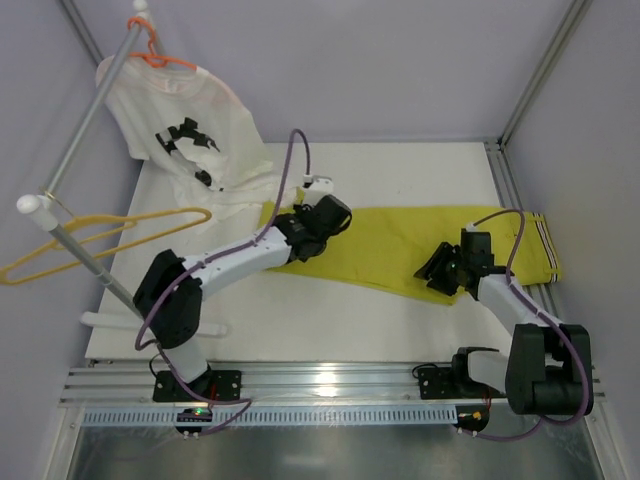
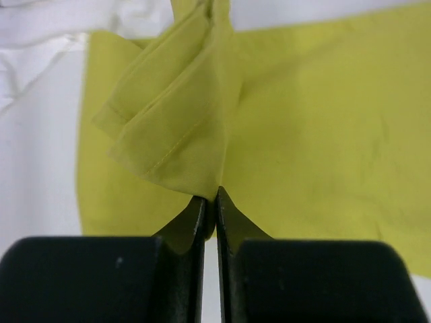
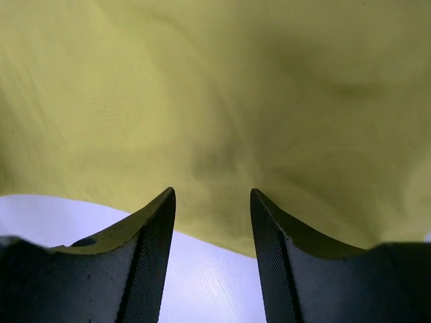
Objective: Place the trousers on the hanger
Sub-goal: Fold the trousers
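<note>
The yellow-green trousers (image 1: 400, 245) lie flat across the white table, striped band at the right end. My left gripper (image 1: 330, 215) is shut on a bunched fold of the trousers (image 2: 182, 128) near their left end. My right gripper (image 1: 440, 268) is open and empty at the near edge of the trousers (image 3: 222, 101), fingertips touching or just above the cloth. The yellow hanger (image 1: 90, 240) hangs on the metal rail at the far left, apart from both grippers.
A white T-shirt with black print (image 1: 190, 130) hangs on an orange hanger (image 1: 160, 57) at the back left, its hem draping onto the table by the trousers. The metal rail (image 1: 85, 120) slants along the left. A frame post (image 1: 545, 65) stands at the right.
</note>
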